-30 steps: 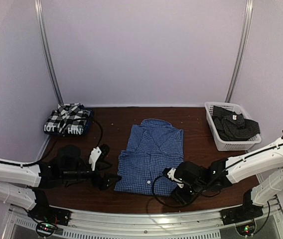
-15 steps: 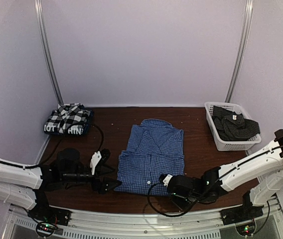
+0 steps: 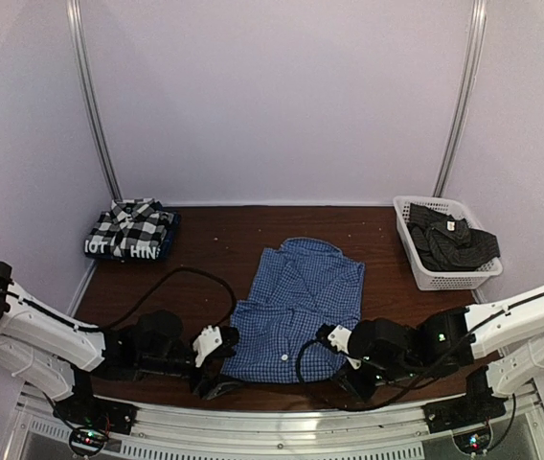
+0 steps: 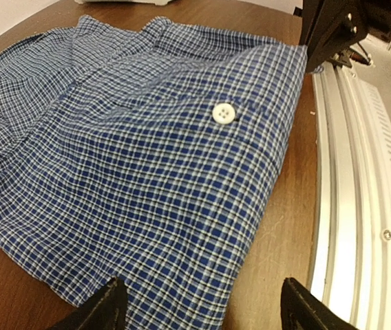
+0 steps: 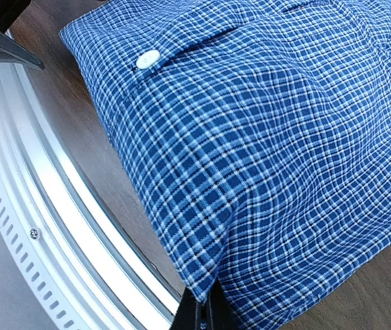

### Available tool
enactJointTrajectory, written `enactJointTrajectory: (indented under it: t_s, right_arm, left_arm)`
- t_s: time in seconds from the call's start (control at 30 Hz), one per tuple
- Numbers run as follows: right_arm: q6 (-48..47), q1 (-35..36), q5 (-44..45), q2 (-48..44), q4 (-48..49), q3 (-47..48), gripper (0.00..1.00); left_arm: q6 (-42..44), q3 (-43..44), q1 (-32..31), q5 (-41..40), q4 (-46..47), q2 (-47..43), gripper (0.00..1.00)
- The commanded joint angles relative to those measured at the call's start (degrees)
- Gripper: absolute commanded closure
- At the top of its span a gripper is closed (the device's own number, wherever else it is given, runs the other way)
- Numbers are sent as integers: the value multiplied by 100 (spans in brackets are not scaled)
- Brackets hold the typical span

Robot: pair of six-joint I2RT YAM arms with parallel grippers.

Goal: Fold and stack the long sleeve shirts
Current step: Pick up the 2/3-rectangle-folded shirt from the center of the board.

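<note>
right gripper (image 5: pixel 199 311) tight on hem of blue check shirt (image 5: pixel 271 130) — left gripper (image 4: pixel 202 306) wide at its corner

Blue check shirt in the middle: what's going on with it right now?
Both arms are working the near hem of the blue check shirt, which lies partly folded in the middle. The right gripper is shut on its near right corner. The left gripper is open, fingers straddling the near left corner, not gripping yet. At the far left, a plaid shirt sits folded on a navy lettered shirt. A dark shirt lies in the white basket at the far right.
</note>
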Motion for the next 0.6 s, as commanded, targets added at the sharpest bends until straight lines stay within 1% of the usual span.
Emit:
enactJointTrajectory:
  t_s: [0.0, 0.17, 0.27, 0.3, 0.4, 0.47, 0.57]
  right_arm:
    - [129, -187, -412, -211, -165, -151, 100]
    - [148, -464, -831, -520, -78, -270, 100]
    - [134, -677, -1070, -722, -2, -367, 100]
    - [124, -728, -1143, -784, 24, -399, 100]
    - [71, -855, -1330, -919, 116, -484, 100]
    - [48, -911, -1414, -978, 133, -534, 100]
    - [17, -935, -1488, -1028, 110, -547, 100]
  left_arm:
    - [508, 276, -237, -460, 174, 454, 22]
    - [684, 596, -514, -958, -116, 993, 22]
    - [761, 751, -680, -1393, -227, 1230, 25]
    - [757, 793, -725, -1530, -244, 1280, 28]
    - [764, 869, -838, -1955, -285, 1329, 43]
    - [762, 913, -907, -2191, -363, 1317, 56]
    - [749, 1032, -918, -2194, -575, 1251, 75]
